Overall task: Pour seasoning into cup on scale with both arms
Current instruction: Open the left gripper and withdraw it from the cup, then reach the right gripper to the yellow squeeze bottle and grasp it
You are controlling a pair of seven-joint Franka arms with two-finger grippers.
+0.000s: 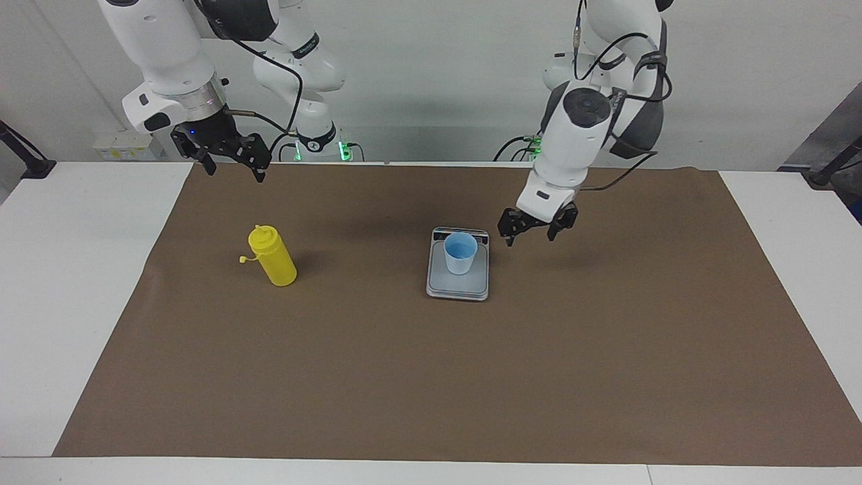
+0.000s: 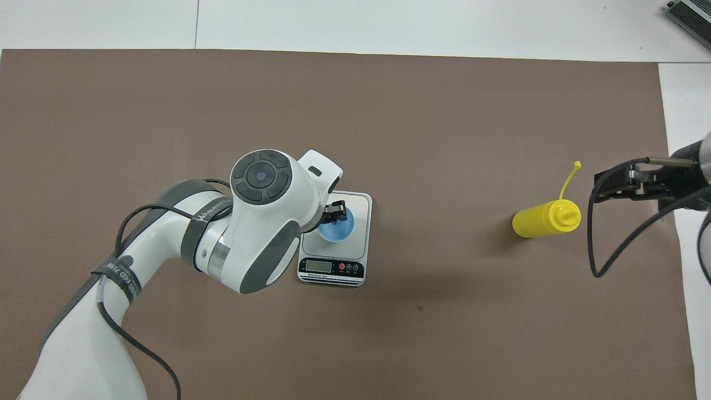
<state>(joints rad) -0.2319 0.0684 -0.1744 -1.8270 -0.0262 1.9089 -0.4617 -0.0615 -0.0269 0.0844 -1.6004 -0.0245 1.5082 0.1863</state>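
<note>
I see my left gripper (image 1: 537,234) released beside the small blue translucent plastic cup (image 1: 460,253) on the flat grey scale (image 1: 458,286); right gripper (image 1: 232,166) gapes, waiting above the table.

My white table (image 1: 87,283) carries a brown mat (image 1: 431,377) over most of its top. On the mat stand the scale (image 1: 458,286) (display strip at the end nearest me, cup on its plate) and, well apart toward my right arm's end, the yellow seasoning (image 1: 273,259), upright, its cap dangling.
</note>
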